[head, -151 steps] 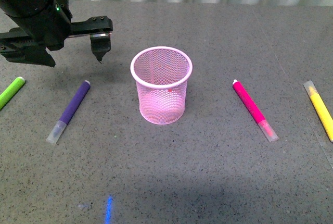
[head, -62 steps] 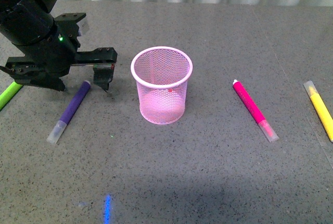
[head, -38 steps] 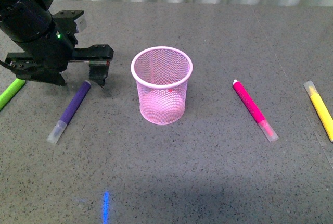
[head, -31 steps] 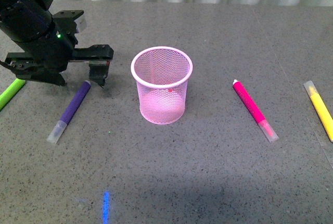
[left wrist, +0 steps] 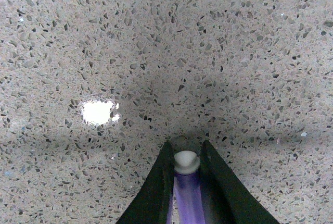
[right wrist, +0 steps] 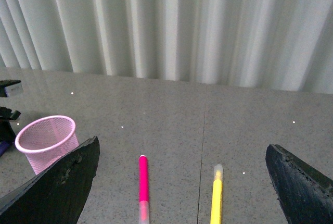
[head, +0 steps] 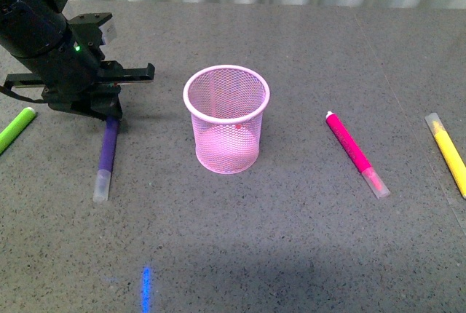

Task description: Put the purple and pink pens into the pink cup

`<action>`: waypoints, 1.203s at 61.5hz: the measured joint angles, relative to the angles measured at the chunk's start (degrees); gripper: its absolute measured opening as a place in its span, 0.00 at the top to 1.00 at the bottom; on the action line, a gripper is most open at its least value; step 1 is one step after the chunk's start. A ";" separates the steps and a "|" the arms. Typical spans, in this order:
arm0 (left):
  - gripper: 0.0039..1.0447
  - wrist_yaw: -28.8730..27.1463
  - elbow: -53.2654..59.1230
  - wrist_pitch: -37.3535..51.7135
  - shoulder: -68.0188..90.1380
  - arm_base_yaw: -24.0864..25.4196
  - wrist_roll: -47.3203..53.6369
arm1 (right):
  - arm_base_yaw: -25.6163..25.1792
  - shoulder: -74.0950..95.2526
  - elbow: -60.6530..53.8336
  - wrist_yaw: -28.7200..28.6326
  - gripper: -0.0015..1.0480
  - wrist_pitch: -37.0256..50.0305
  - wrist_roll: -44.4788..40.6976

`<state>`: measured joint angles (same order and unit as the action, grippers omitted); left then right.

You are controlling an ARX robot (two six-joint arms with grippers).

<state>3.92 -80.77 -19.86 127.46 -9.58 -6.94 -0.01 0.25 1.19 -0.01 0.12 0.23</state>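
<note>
The pale-pink mesh cup (head: 226, 118) stands upright mid-table; it also shows in the right wrist view (right wrist: 46, 140). My left gripper (head: 111, 115) is shut on the purple pen (head: 107, 154) at its far end; the clear cap points toward me and the pen lies on the table left of the cup. In the left wrist view the pen (left wrist: 188, 198) sits between the two fingers, white plug foremost. The pink pen (head: 354, 153) lies on the table right of the cup and shows in the right wrist view (right wrist: 143, 187). My right gripper (right wrist: 182, 182) is open and empty, above the table.
A yellow marker (head: 448, 153) lies at the right edge, right of the pink pen, also in the right wrist view (right wrist: 216, 198). A green marker (head: 14, 129) lies at the left edge. White curtains (right wrist: 171, 26) hang behind the grey speckled table (head: 291, 240).
My left gripper has come down and moved left over the purple pen's far end and shut on it. The pen has swung from slanted to nearly straight toward me.
</note>
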 joint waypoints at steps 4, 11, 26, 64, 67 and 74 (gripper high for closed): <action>0.94 -0.04 -0.11 0.00 -0.04 0.09 -0.17 | 0.00 0.00 0.00 0.00 0.07 0.00 0.00; 0.94 -0.55 -0.87 0.00 -0.04 0.52 -0.70 | 0.00 0.00 0.00 0.00 0.07 0.00 0.00; 0.94 -1.20 -6.78 0.63 -0.09 2.73 -1.95 | 0.00 0.00 0.00 0.00 0.07 0.00 0.00; 0.94 0.61 -38.21 -2.91 5.03 -0.44 -2.21 | 0.00 0.00 0.00 0.00 0.07 0.00 0.00; 0.94 0.98 -43.10 -4.55 7.61 -1.88 -2.12 | 0.00 0.00 0.00 0.00 0.07 0.00 0.00; 0.94 2.58 -50.73 -7.10 11.67 -5.11 -2.29 | 0.00 0.02 0.00 0.00 0.07 0.00 0.00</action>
<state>6.50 -131.50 -26.96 139.13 -14.70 -9.23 -0.01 0.27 1.19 -0.01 0.12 0.23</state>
